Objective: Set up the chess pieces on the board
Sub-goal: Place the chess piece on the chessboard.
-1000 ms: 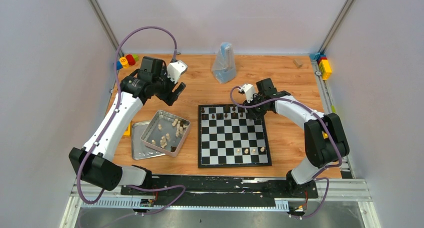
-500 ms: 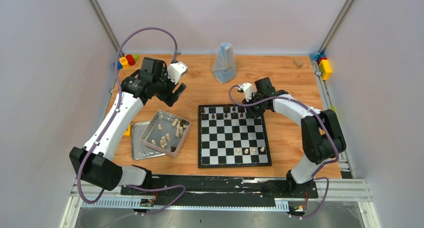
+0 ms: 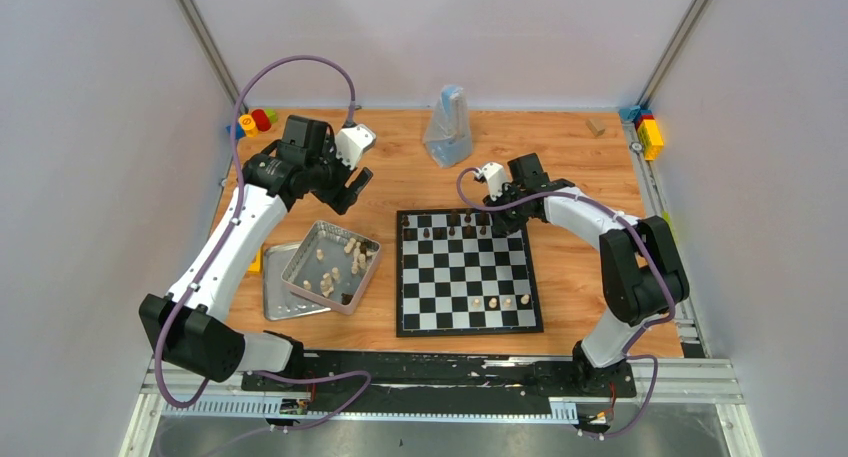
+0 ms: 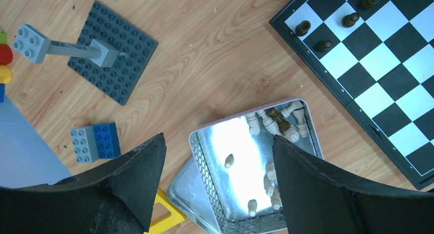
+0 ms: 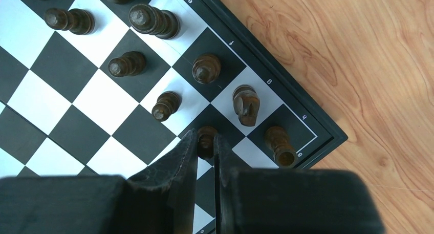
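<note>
Right wrist view: my right gripper (image 5: pixel 204 137) is closed on a dark pawn (image 5: pixel 207 133), which is pinched between the two fingertips at lower centre of the frame. The pawn stands on a black square of the chessboard (image 5: pixel 327 136), one row in from the board's corner at right of centre. Other dark pieces (image 5: pixel 245 105) stand upright on the neighbouring squares above and to the right, each apart from my fingers. Bare wooden tabletop fills the upper right.

Left wrist view: my left gripper (image 4: pixel 219 141) is spread wide and holds nothing. Its fingers (image 4: pixel 146 165) frame a silver tin (image 4: pixel 193 142) at lower centre. Cream pieces (image 4: pixel 294 134) lie loose in the tin, mostly bunched at its upper right end, with one brown piece among them. The tin rests on its lid (image 4: pixel 184 193). A grey studded plate (image 4: pixel 123 65) lies at upper left and a blue-and-grey brick (image 4: pixel 94 142) at left.

Top external view: four cream pieces stand in one row near the board's bottom edge.
</note>
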### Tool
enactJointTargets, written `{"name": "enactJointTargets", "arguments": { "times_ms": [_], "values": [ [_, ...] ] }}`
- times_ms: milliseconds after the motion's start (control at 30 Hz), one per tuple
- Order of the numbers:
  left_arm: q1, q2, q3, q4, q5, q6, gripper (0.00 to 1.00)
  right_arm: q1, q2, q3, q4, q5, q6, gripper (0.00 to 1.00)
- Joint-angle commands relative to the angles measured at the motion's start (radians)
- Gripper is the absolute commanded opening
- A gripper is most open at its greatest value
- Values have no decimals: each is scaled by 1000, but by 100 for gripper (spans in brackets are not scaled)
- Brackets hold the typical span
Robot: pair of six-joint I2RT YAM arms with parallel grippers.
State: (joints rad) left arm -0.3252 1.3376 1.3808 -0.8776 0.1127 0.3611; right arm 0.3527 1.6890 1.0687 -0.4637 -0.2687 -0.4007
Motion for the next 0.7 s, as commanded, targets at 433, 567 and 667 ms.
{"name": "enactJointTargets", "arguments": {
  "times_ms": [433, 567, 667],
  "values": [
    [5, -13, -6, 25, 17, -1, 84, -5, 5, 1, 23, 47, -3, 13],
    [5, -11, -9, 25, 16, -1, 84, -13, -3, -2, 22, 42, -4, 13],
    [4, -10, -9, 24, 16, 0, 84, -16, -7, -4, 19, 37, -4, 13]
  ]
}}
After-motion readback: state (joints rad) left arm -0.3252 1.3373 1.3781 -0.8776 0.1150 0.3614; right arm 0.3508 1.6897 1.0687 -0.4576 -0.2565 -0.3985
